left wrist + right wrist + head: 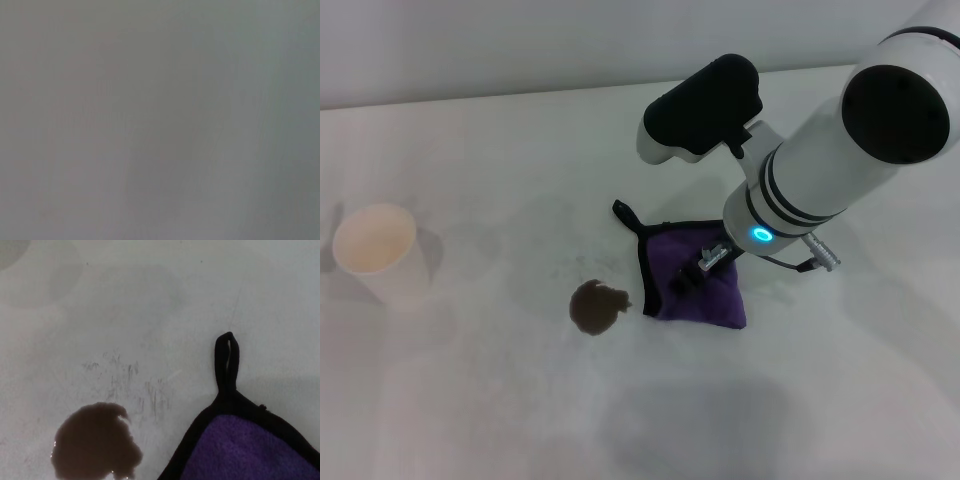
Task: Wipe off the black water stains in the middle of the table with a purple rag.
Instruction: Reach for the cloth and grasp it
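The black water stains [595,307] form one dark brown blotch on the white table [470,400]. Just to its right lies the purple rag [712,300] with black edging, its loop [621,211] pointing toward the back. My right gripper [702,268] is down on the middle of the rag, reaching in from the right. The right wrist view shows the stain [95,442] close to the rag's corner [250,455] and loop [226,360], with a narrow strip of bare table between them. The left gripper is out of view; the left wrist view shows only plain grey.
A pale paper cup [375,250] stands on the table at the far left. Faint grey scuff marks [130,385] lie on the surface beyond the stain. The table's far edge runs along the back.
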{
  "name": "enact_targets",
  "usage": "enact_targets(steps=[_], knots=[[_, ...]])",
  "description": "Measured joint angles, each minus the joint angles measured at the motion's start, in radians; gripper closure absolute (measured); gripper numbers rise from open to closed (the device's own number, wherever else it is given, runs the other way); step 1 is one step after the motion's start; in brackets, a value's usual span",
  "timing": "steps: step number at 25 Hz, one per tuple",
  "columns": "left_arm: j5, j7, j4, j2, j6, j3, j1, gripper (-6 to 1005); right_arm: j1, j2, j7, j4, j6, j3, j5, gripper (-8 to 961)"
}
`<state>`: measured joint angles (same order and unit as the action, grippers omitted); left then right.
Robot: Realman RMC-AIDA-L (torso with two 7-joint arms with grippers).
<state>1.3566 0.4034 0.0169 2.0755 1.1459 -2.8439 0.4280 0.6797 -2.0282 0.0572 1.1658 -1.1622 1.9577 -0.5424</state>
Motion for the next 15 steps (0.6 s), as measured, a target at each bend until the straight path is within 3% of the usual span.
enact_targets(steps=[11,15], knots=[[0.011,0.000,0.002,-0.002,0.001,0.001,-0.002,112,0.009,0.003,0.001,-0.002,-0.012,-0.001,0.001,506],[0.025,0.000,0.002,-0.002,0.001,0.001,-0.003,112,0.012,0.001,0.006,-0.035,-0.026,-0.020,-0.012,672]])
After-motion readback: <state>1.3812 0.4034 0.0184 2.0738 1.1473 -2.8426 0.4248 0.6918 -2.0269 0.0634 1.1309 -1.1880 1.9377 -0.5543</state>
